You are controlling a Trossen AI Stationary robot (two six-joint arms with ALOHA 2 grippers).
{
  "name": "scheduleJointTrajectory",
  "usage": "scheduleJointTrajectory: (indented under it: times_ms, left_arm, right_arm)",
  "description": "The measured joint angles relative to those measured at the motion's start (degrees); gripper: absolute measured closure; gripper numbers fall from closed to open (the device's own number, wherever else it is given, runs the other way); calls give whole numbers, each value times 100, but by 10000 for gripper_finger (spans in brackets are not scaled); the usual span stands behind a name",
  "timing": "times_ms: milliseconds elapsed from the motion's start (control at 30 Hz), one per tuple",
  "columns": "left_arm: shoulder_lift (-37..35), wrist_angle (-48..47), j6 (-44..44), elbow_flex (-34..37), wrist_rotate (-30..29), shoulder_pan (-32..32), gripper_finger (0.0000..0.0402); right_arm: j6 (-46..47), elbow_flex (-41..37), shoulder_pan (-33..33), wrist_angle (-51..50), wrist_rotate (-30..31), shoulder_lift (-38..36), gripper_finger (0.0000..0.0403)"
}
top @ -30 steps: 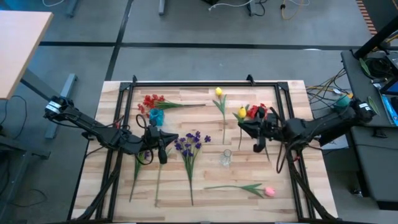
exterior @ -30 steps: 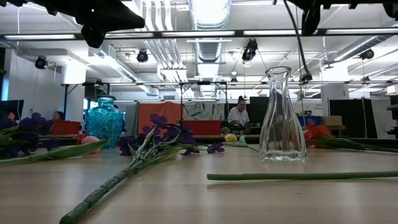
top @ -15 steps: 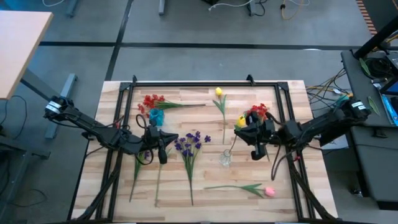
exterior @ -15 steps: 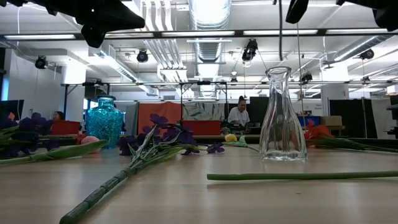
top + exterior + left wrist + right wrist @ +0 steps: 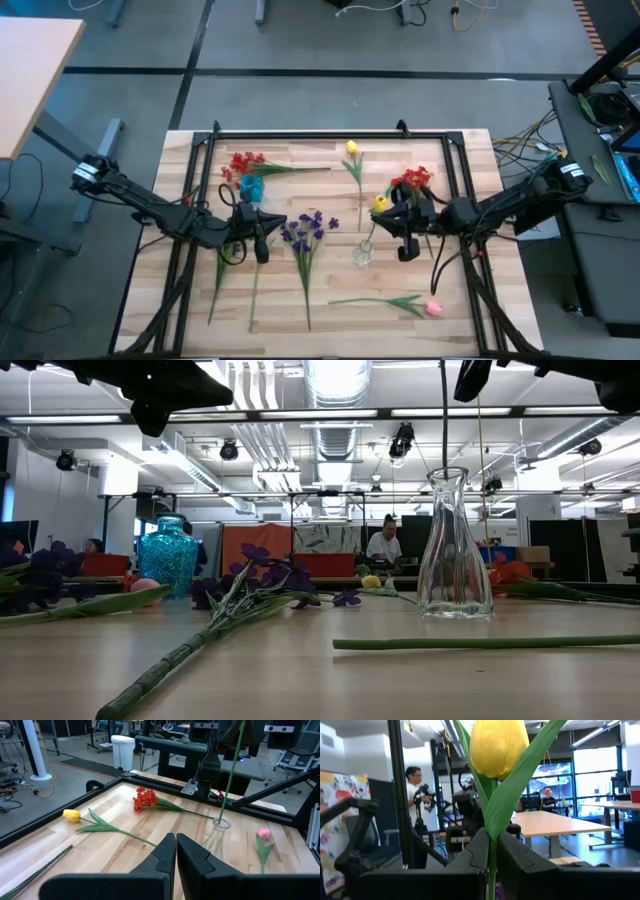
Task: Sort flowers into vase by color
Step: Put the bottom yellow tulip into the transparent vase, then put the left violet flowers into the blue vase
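- You find no readable text, label, brand, number or sign in any of the four views.
- You see only colours on the poster-like panels in the room behind the table; nothing on them can be read.

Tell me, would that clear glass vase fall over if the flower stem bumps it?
Possibly. The clear vase is tall with a narrow neck, so a knock near its top might tip it. Its wide base probably steadies it. The yellow flower has a thin stem, which likely bends first.
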State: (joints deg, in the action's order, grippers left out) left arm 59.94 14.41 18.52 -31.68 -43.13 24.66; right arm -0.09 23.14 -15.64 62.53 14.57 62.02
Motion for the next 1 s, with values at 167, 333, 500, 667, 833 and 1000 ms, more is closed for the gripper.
scheduleJointTrajectory:
  times_ms: [167,333,500,667,833,1000]
  left_arm:
    - [0,5,7,0,0,-1,402]
    - [0,7,13,0,0,-1,402]
    - [0,9,15,0,2,-1,402]
    - [0,9,16,0,9,0,402]
    - [0,9,17,0,9,-1,402]
    - [-1,-73,226,-144,10,-1,402]
  right_arm:
    - [3,-2,0,-64,55,101,385]
    - [34,-2,0,-82,57,196,379]
    - [147,-2,0,-259,76,183,338]
    - [369,-2,0,-688,198,181,281]
    - [618,-2,0,-1351,197,6,223]
    - [980,-2,0,-2398,199,-513,174]
